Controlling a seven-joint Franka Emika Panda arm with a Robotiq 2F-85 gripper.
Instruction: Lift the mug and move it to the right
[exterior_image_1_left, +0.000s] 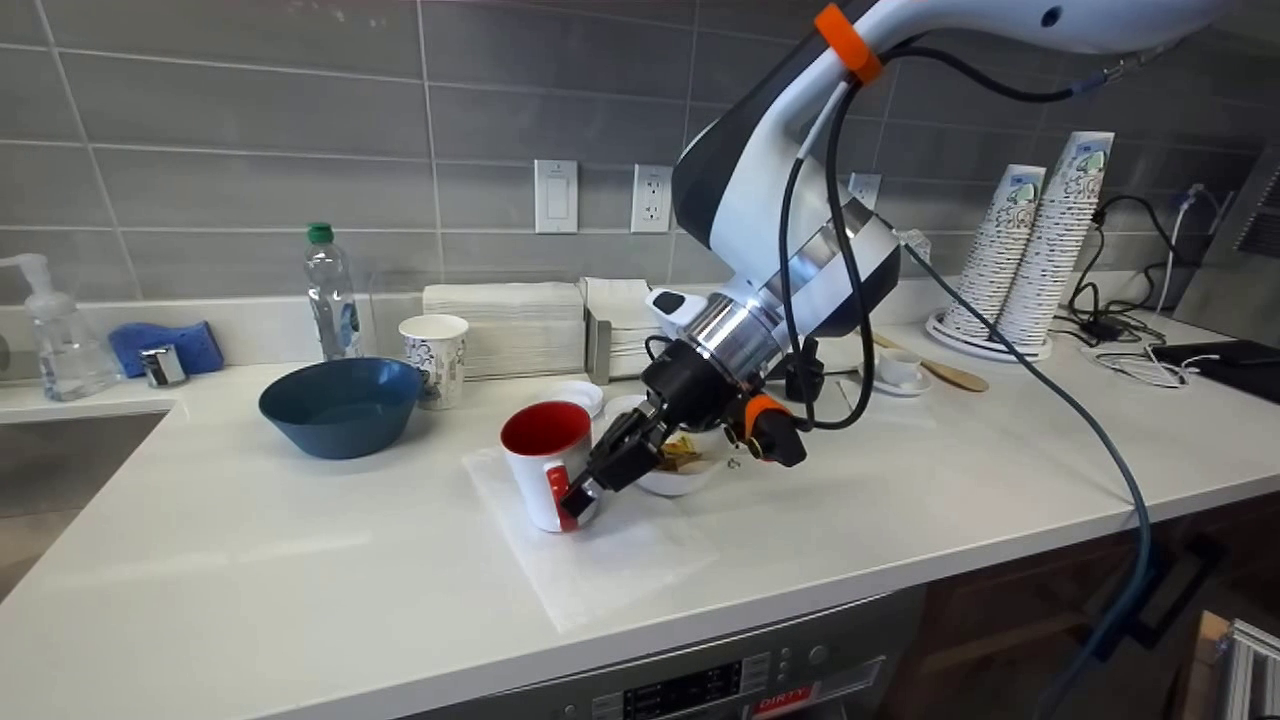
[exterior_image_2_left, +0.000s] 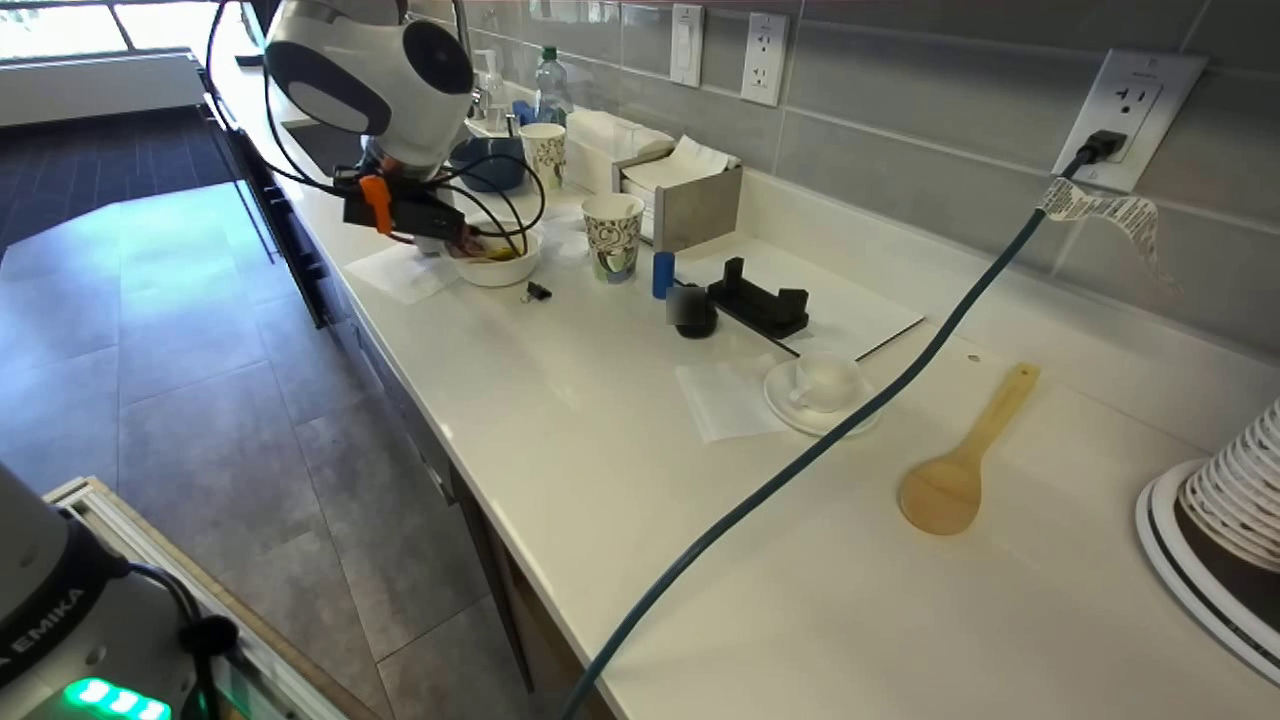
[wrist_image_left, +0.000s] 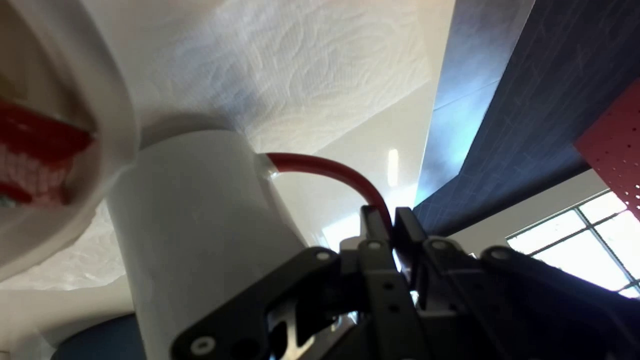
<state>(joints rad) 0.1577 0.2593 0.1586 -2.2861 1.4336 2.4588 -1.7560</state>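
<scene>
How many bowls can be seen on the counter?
2. A dark blue bowl near the sink, and a white bowl holding food beside the mug, partly hidden by the gripper in an exterior view. More could be hidden behind the arm.

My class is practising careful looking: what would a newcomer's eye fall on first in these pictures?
Probably the white mug, red inside, left of centre in an exterior view; in the wrist view its red handle runs between the tips of the pincer. Next might come the teal power cord slanting from a wall outlet across an exterior view, and two tall stacks of paper cups at the right of an exterior view.
</scene>
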